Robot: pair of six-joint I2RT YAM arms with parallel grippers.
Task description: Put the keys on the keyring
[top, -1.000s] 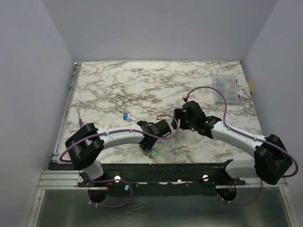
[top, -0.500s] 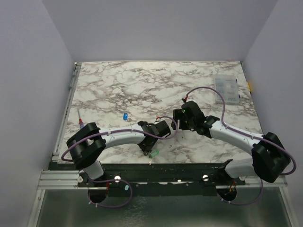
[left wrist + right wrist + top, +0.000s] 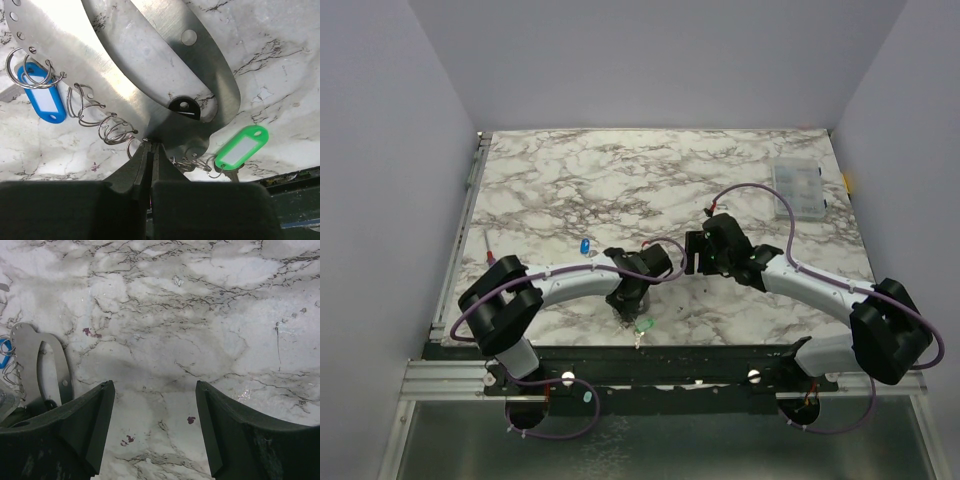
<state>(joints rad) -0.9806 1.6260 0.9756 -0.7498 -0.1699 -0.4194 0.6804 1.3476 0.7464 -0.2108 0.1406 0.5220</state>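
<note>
Matt brushed-metal keyring (image 3: 150, 55); glossy plastic green key head (image 3: 241, 147).

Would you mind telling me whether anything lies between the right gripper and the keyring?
Nothing visible does: only bare marble table separates the open right gripper from the keyring, which the left gripper pinches at its edge.

The left arm (image 3: 560, 284) reaches from its base at the near left toward the centre, its forearm low and its wrist turned downward. The left gripper (image 3: 626, 300) points down; in the left wrist view its fingers (image 3: 135, 175) are pressed together, pinching the edge of the keyring (image 3: 125, 60). The right arm (image 3: 820, 290) extends from the near right toward the centre. The right gripper (image 3: 692, 258) sits just beside the left wrist, facing left. In the right wrist view its fingers (image 3: 95, 425) stand wide apart.
</note>
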